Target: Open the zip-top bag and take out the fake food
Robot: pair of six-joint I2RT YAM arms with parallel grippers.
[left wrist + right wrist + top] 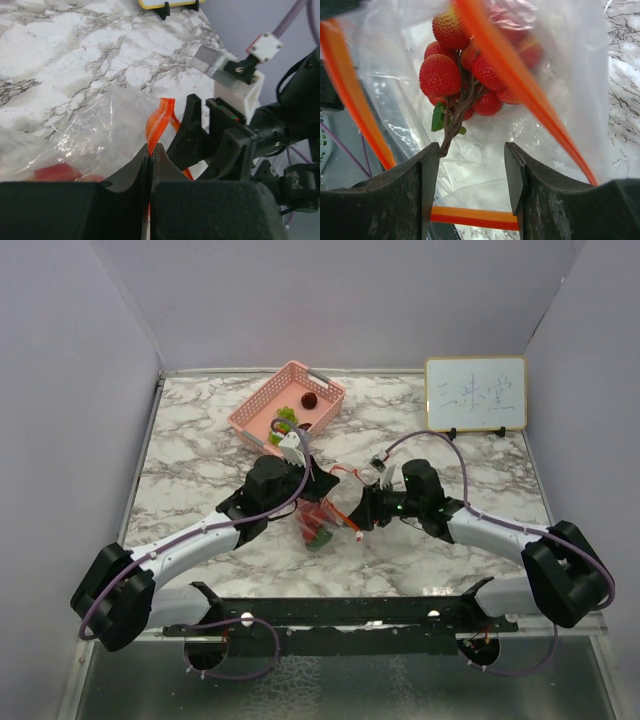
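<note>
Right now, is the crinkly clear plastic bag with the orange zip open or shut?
Open: its orange zip strips stand apart, red fruit cluster showing between.

See-through crinkly plastic bag [570, 50], orange-red zip strip [530, 95]; bumpy red plastic fruits [440, 75], green leaf [438, 120]; pink plastic mesh basket [260, 395]; white desk [190, 460] veined grey like marble.

pink mesh basket [258, 398] on the marble table [190, 490], small whiteboard [475, 393] standing far right.

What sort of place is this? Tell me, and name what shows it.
Probably a robot-lab test booth: plain walls box in a marble-patterned table, two arms are bolted at its near edge, and the left end effector pinches a zip-top bag of fake food.
</note>
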